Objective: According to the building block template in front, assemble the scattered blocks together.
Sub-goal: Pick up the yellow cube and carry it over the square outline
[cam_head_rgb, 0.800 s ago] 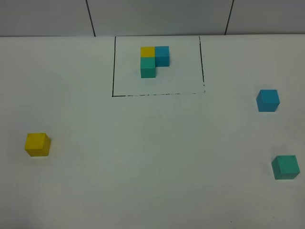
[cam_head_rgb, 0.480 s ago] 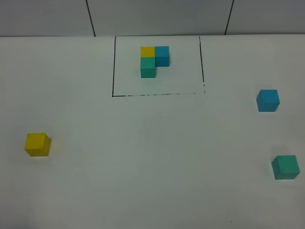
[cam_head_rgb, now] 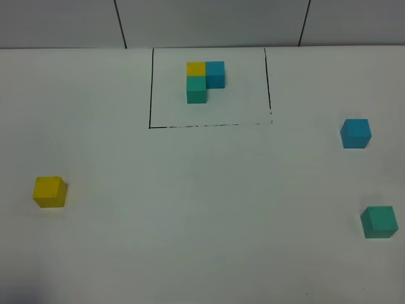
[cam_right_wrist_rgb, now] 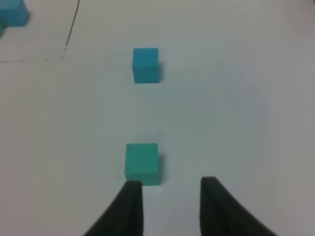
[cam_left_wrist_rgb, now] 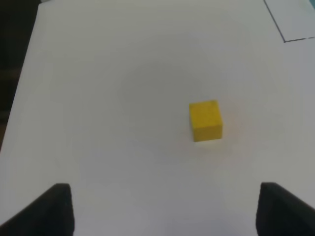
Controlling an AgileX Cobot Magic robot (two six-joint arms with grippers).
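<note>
— Where does the left claw stand?

— Above the white table, with its fingers spread wide apart and only bare table between them. The yellow cube sits flat on the table out ahead of it. It is well beyond the fingertips and inside the span they mark, somewhat nearer one finger than the other.

— And the right claw?

— Its fingers are drawn in together and grip nothing. The teal-green cube lies just ahead of it, right in front of one fingertip and off the line of the other. I cannot tell whether that tip touches the cube. The blue cube lies farther out in the same direction, well apart from the teal-green one, with bare table between the two.

— Where is the template from there?

— Farther from both claws than any loose cube. It is an L of three cubes pressed together. Yellow and blue sit side by side, and teal-green sits against the yellow one on the side nearer the claws. A black-lined frame drawn on the table surrounds it. From the right claw it lies past the blue cube, off toward the left arm's side. From the left claw, a corner of the frame shows far ahead, toward the right arm's side.

— So the loose cubes are scattered?

— Yes. The yellow one sits alone before the left claw, and the other two sit before the right.
</note>
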